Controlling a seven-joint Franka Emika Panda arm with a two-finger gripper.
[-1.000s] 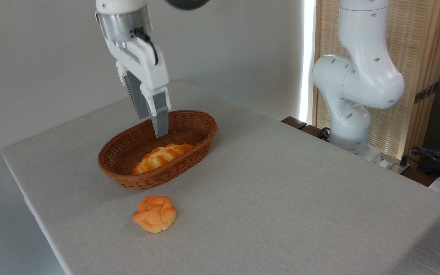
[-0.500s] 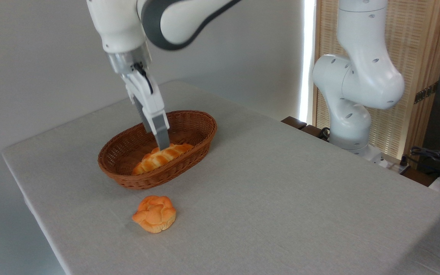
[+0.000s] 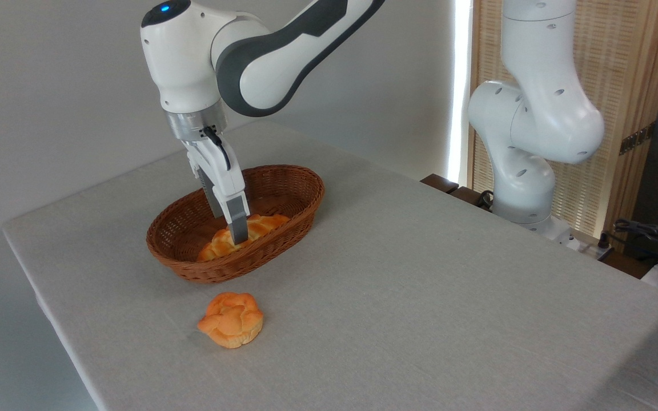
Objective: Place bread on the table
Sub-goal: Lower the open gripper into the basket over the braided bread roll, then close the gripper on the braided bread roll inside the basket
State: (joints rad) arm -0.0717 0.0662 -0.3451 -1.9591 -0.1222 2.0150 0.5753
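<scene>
Step in hand: the grasp. Bread point(image 3: 246, 233) lies in the basket point(image 3: 300, 194), along its near wall, lengthwise, one pointed end toward the left end of the basket. It has not left the basket; none of it is on the surface point(image 3: 420, 297).

Gripper point(image 3: 237, 234) is down inside the basket, tips at the loaf's middle. Only the near finger point(image 3: 238, 220) shows clearly, lying across the front of the loaf; the far one shows in part to the left of it. Jaws: they stand spread around the loaf, not pressed onto it. Loaf looks level, not lifted.

A small round bun point(image 3: 230, 319) sits on the surface just in front of the basket, apart from it.

Next move, as judged: close the jaws across the loaf's width, then lift straight up to clear the rim before any sideways travel. Set down on bare cloth, well right of the basket, away from the bun.
</scene>
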